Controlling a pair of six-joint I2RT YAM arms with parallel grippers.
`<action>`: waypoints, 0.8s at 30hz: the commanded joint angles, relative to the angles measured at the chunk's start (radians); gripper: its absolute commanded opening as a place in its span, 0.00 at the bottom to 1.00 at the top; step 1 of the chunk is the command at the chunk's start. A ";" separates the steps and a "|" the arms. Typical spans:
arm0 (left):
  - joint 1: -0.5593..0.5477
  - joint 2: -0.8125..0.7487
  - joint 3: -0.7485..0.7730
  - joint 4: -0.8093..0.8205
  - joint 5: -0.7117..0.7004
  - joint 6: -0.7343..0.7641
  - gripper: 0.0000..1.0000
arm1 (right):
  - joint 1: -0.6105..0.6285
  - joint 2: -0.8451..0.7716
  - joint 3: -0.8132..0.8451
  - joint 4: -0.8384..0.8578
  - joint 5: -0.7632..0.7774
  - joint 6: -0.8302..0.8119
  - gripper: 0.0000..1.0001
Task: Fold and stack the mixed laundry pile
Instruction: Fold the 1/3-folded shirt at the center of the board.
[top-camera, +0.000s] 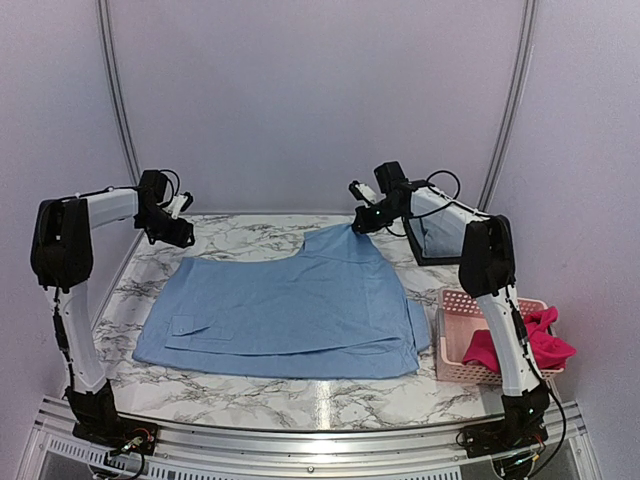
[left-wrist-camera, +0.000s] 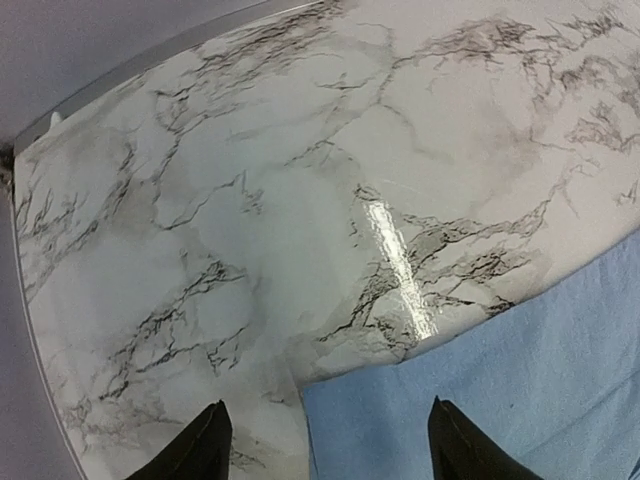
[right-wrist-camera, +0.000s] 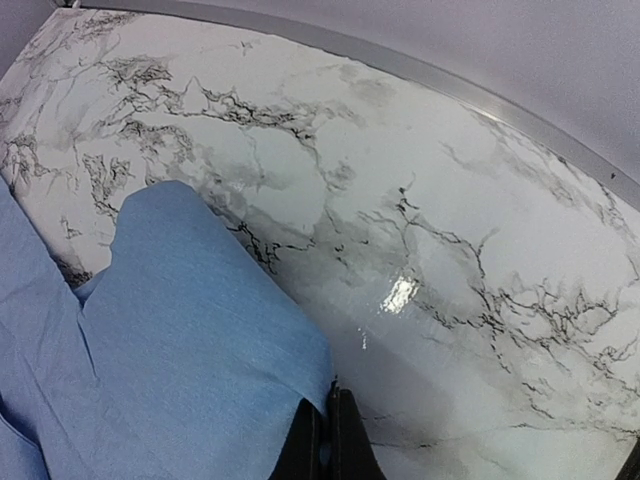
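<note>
The light blue shirt (top-camera: 290, 310) lies spread flat across the marble table. My right gripper (top-camera: 358, 226) is shut on its far right corner, which is lifted slightly. In the right wrist view the cloth (right-wrist-camera: 190, 330) runs into the closed fingers of the gripper (right-wrist-camera: 328, 395). My left gripper (top-camera: 185, 238) hovers open over the shirt's far left corner. In the left wrist view that corner (left-wrist-camera: 500, 400) lies flat between the spread fingers of the gripper (left-wrist-camera: 330, 404), not gripped. The magenta-red garment (top-camera: 545, 340) hangs out of the basket at the right.
A pink lattice basket (top-camera: 455, 340) stands at the table's right front, beside my right arm. A dark rectangular tray (top-camera: 432, 240) leans at the back right. Bare marble (left-wrist-camera: 250, 200) shows beyond the shirt's far edge. Curved rails frame the white backdrop.
</note>
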 joint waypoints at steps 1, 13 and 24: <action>0.000 0.080 0.048 -0.022 0.131 0.165 0.67 | 0.004 -0.031 -0.023 0.027 -0.022 -0.006 0.00; 0.000 0.205 0.102 -0.049 0.179 0.303 0.51 | 0.003 -0.049 -0.074 0.002 -0.046 -0.010 0.00; -0.027 0.252 0.152 -0.054 0.127 0.392 0.62 | -0.013 -0.061 -0.091 0.000 -0.056 -0.004 0.00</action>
